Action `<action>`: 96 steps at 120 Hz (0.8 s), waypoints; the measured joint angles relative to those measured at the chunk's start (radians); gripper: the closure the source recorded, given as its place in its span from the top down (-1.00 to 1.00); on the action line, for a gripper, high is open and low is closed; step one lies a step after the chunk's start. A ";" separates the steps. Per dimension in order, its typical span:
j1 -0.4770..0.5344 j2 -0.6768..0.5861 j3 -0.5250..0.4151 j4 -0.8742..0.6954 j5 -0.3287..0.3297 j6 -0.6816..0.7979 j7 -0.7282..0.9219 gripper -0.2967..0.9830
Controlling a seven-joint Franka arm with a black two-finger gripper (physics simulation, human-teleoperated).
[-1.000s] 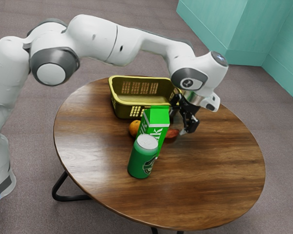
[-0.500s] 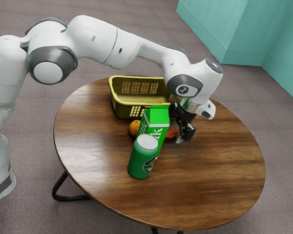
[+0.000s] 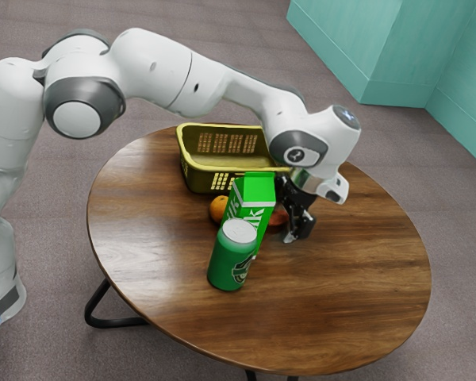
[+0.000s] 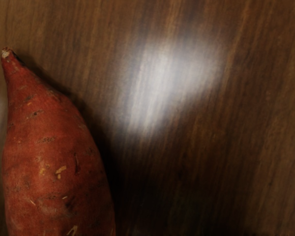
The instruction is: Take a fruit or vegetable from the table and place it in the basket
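Wood made up the round top of the desk (image 3: 345, 294) in the exterior view. The white and gray arm (image 3: 163, 67) came in from the exterior view's left and bent down over the desk. Its black end effector (image 3: 292, 228) was low, right beside the sweet potato (image 3: 280, 221). I could not tell if the end effector was open, closed or squeezing something.

The sweet potato was down by the desk top, outside the basket (image 3: 193, 171), between the green milk carton (image 3: 255, 190) and the end effector. The carton hid some of it. The basket was yellow-green, with little holes in its sides, and it sat behind the carton. The carton stood up straight and had big white letters on it. A green can (image 3: 227, 266) with a pale top stood in front of the carton and covered a bit of it. An orange (image 3: 218, 208) was on the other side of the carton from the sweet potato, near the front of the basket, and the carton hid part of it too. Past the desk was a blue-green wall (image 3: 412, 48).

In the wrist view, the sweet potato (image 4: 56, 162) looked big and red-brown. It had a fat middle, a thin pointy end with a pale tip, and little marks and yellow spots on its skin. A dark shadow lay next to it on the brown wood, and a bright white shine (image 4: 162, 78) was on the wood too.
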 joint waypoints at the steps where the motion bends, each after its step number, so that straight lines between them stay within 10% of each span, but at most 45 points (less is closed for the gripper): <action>1: 0.000 0.000 0.000 0.000 0.000 0.000 0.000 0.54; 96: 0.045 0.005 -0.001 -0.002 -0.005 0.002 0.005 0.12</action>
